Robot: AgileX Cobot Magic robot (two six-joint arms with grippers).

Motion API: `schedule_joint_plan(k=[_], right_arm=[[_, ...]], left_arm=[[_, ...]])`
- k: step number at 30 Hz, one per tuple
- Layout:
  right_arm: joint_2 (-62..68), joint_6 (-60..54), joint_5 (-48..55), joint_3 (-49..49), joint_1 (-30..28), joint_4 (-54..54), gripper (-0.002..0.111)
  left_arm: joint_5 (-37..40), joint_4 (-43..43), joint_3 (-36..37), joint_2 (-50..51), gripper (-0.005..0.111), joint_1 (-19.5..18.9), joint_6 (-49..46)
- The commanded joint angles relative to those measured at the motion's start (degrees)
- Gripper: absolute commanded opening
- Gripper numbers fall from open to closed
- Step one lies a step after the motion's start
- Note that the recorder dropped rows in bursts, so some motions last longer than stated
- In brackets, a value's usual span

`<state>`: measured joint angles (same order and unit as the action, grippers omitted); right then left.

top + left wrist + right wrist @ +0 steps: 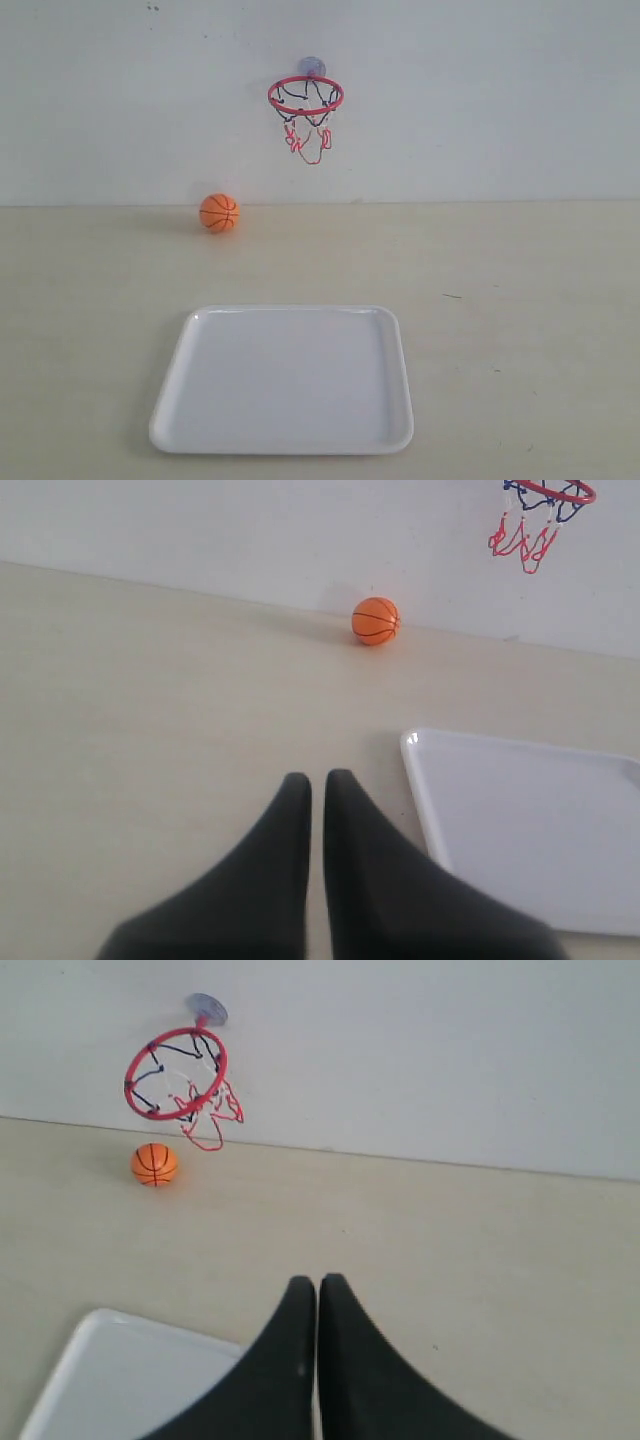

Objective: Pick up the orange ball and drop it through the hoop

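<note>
2 grippers show, each only in its own wrist view. We see the left gripper (317,777) with its dark fingers drawn together, just a thin slit between the tips and nothing held. It hangs over the pale table (150,730), near a corner of the white tray (520,820).

We see the right gripper (317,1280) pressed together as well, its tips all but touching, also holding nothing. It sits above the table beside another corner of the tray (120,1380).

In the exterior view the orange ball (219,213) rests on the table (520,300) close to the foot of the white wall (480,100). It has thin black seam lines. It lies below the hoop (306,110) and off to its left, and it is well apart from the tray (285,375), beyond the tray's far left corner. Both wrist views also catch the ball (376,621) (154,1164), far from either gripper.

We see the hoop stuck to the wall by 1 suction cup (311,66). It has a red ring, and a loose net of red, white and dark strings hangs under the ring. Its height above the table is clear in the right wrist view (176,1072); the left wrist view cuts the hoop (545,510) off at the frame edge.

The tray lies flat on the table on the near side of the hoop.
</note>
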<state>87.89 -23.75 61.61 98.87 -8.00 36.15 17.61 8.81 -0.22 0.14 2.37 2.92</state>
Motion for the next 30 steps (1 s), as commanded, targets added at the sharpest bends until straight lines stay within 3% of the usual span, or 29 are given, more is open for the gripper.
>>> schedule_joint_plan(k=[1, 4, 5, 9, 13, 21, 26, 30], right_arm=[[-15.8, -2.8, -11.5, -24.9, -0.1, 1.1, 0.000], [-26.5, -1.3, -16.6, -40.1, -0.1, 2.0, 0.000], [-32.5, -1.2, -16.0, -48.0, -0.1, 2.0, 0.000], [-45.1, -1.2, -11.0, -61.6, -0.1, 2.0, 0.000], [-52.3, -1.2, -6.1, -64.6, -0.1, 2.1, 0.000], [-58.7, -4.0, -6.8, -64.5, 0.1, -2.1, 0.000], [-62.4, -3.9, -14.0, -64.5, 2.5, -1.9, 0.000], [-66.6, -3.8, -23.3, -64.6, 9.5, -1.9, 0.000]], left_arm=[[-0.2, 0.3, 0.2, -0.1, 0.004, 0.1, -0.3], [-0.2, 0.3, 0.2, -0.1, 0.004, 0.1, -0.3], [-0.2, 0.3, 0.2, -0.1, 0.004, 0.1, -0.3], [-0.2, 0.3, 0.2, -0.1, 0.004, 0.1, -0.3], [-0.2, 0.3, 0.2, -0.1, 0.004, 0.1, -0.3], [-0.2, 0.3, 0.2, -0.1, 0.004, 0.1, -0.3], [-0.2, 0.3, 0.2, -0.1, 0.004, 0.1, -0.3], [-0.2, 0.3, 0.2, -0.1, 0.004, 0.1, -0.3]])
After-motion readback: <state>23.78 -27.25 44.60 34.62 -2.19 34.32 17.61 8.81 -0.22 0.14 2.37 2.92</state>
